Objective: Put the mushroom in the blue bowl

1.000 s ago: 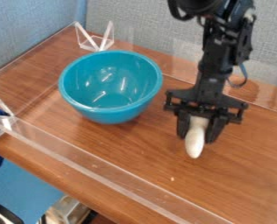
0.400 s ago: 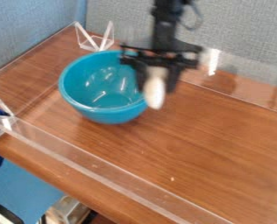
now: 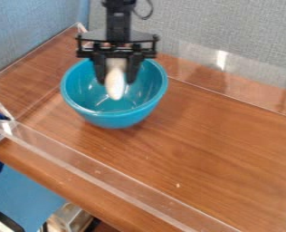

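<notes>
The blue bowl (image 3: 95, 107) stands on the wooden table at the left, round and glossy turquoise. Directly above its opening hangs my gripper (image 3: 115, 74), a black claw pointing down. It is shut on the mushroom (image 3: 114, 82), a cream-white piece that dangles upright between the fingers, its lower end reaching down into the bowl's mouth. I cannot tell whether the mushroom touches the bowl's inside.
The brown wooden table (image 3: 206, 136) is fenced by low clear acrylic walls (image 3: 97, 181). A clear plastic bracket (image 3: 100, 37) stands at the back left corner. A grey wall rises behind.
My gripper has carried the mushroom leftward from the right part of the table to a spot over the blue bowl. The bowl has stayed in place.
</notes>
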`<state>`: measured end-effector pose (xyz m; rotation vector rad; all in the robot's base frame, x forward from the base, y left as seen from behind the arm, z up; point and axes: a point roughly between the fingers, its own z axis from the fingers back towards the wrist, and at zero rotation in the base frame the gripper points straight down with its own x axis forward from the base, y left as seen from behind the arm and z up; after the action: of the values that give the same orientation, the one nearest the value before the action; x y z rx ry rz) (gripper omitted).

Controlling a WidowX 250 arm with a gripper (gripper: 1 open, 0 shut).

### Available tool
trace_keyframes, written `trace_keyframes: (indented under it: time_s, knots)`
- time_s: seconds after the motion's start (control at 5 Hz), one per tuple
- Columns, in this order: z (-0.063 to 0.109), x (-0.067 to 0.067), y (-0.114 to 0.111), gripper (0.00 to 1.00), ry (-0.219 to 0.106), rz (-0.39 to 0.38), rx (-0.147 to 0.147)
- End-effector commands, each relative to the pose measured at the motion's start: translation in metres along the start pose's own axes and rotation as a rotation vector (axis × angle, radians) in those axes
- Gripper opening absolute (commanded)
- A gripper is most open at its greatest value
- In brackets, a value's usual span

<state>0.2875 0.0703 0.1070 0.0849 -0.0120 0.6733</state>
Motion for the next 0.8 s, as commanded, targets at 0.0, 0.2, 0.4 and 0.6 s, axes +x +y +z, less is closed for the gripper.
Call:
trace_keyframes:
  time_s: [0.0, 0.2, 0.4, 0.6]
  knots:
    - [0.016, 0.006, 0.004, 0.0, -0.085, 0.013, 0.011]
    - [0.012, 0.006, 0.002, 0.0, -0.098, 0.011, 0.041]
    - [0.007, 0.005, -0.002, 0.0, -0.11, 0.006, 0.072]
    - [0.001, 0.006, -0.004, 0.0, -0.117, 0.004, 0.103]
